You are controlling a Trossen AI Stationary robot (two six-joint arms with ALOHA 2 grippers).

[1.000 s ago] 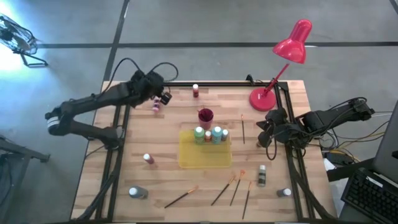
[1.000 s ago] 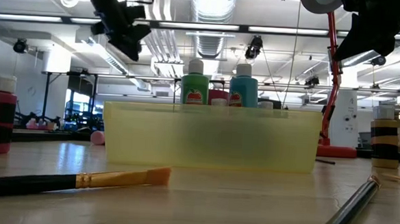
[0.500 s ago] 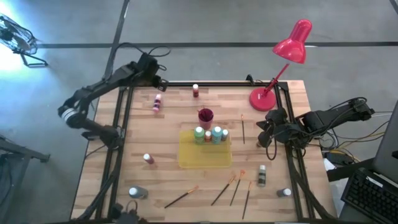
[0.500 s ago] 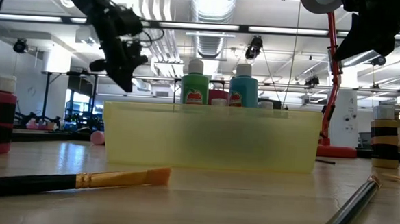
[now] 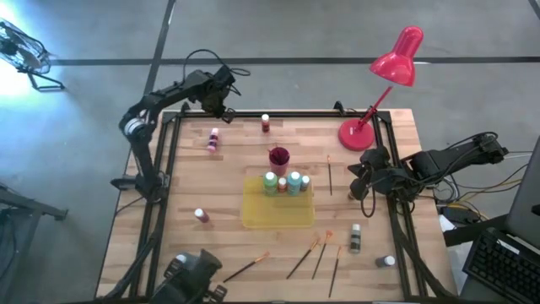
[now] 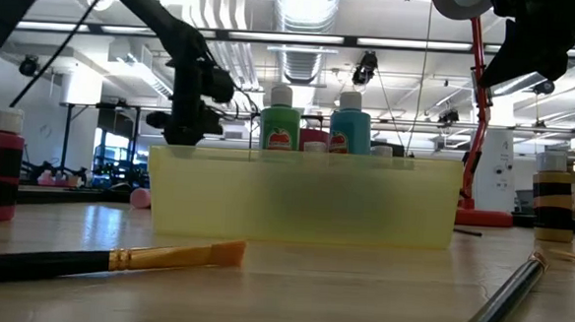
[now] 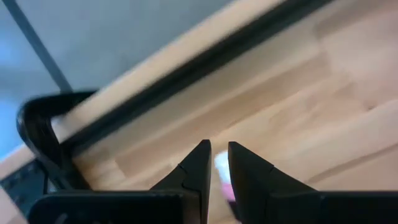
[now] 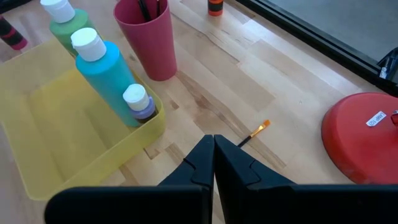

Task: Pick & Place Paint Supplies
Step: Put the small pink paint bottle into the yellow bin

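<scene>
The left gripper is hovering over the table's back-left corner, above the dark edge rail. Its fingers are standing only a sliver apart and are pinching nothing. Its own wrist camera is looking down through that gap onto the pink paint bottle, which is lying on its side on the bare wood just inside the rail, well apart from everything else.

That bottle looks like the target, so the fingers are going to need spreading well wider than the bottle before the arm lowers. Since it is lying down, the jaws should be straddling its body across the short way, not along its length, and coming straight down so that a fingertip is not nudging it into a roll. The rail is close behind, so the approach is best coming from the table side.

Further in, the yellow tray is already holding a green bottle and a light blue bottle, with free floor toward the near side. The magenta cup is standing just behind it.

The right gripper is waiting at the right edge with its fingers pressed together, above a thin brush.
</scene>
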